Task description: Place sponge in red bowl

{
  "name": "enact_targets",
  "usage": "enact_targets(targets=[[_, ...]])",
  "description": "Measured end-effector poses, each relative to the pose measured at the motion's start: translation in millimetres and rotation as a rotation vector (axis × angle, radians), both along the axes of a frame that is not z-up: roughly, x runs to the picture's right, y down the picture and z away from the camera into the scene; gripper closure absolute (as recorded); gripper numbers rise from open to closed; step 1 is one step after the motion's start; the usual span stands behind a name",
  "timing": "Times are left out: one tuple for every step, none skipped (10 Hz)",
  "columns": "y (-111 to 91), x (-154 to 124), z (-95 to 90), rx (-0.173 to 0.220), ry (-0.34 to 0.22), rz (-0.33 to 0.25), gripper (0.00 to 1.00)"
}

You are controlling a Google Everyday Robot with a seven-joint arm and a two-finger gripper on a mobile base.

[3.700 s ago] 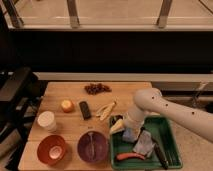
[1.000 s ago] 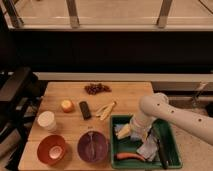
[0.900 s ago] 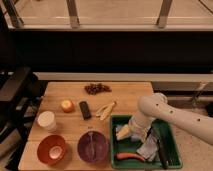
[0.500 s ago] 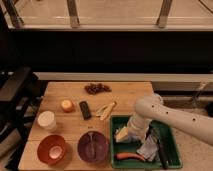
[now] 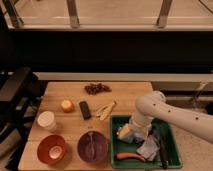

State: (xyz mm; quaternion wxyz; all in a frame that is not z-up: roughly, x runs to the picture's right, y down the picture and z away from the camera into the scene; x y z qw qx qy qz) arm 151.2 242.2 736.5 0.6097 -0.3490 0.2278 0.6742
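White arm reaches in from the right. The two-finger gripper (image 5: 128, 134) is down inside the green plastic tray (image 5: 122, 118), at its left end, jaws spread wide, nothing lifted. The small light-blue soft sponge (image 5: 121, 131) lies in the tray right at the fingertips (whether the jaws already straddle it, cannot tell), apart from the crumpled grey-blue rag (image 5: 148, 149). The round orange-red bowl (image 5: 42, 150) sits front-left on the wooden table (image 5: 65, 92), left of the dark purple bowl (image 5: 82, 150), no sponge inside. Judgement: early stage, with grasp, lift, carry across and release all left.
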Motion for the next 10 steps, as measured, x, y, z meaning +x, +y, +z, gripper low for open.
enact_targets(targets=[[-10.8, -1.1, -9.5, 0.009, 0.001, 0.013, 0.2], [-20.7, -2.7, -17.8, 0.02, -0.002, 0.025, 0.2], [-27.1, -4.6, -22.8, 0.029, -0.006, 0.035, 0.2], [-31.0, -8.4, -23.0, 0.038, -0.013, 0.041, 0.2], [-33.4, -11.3, -17.8, 0.055, -0.019, 0.05, 0.2], [-33.3, -12.4, -9.1, 0.088, -0.012, 0.054, 0.2], [-34.2, -14.3, 1.3, 0.13, -0.001, 0.059, 0.2], [-36.6, -13.8, 13.3, 0.173, 0.012, 0.058, 0.2], [-40.0, -14.1, 18.6, 0.198, 0.02, 0.054, 0.2], [-44.1, -13.1, 22.6, 0.216, 0.03, 0.044, 0.2]])
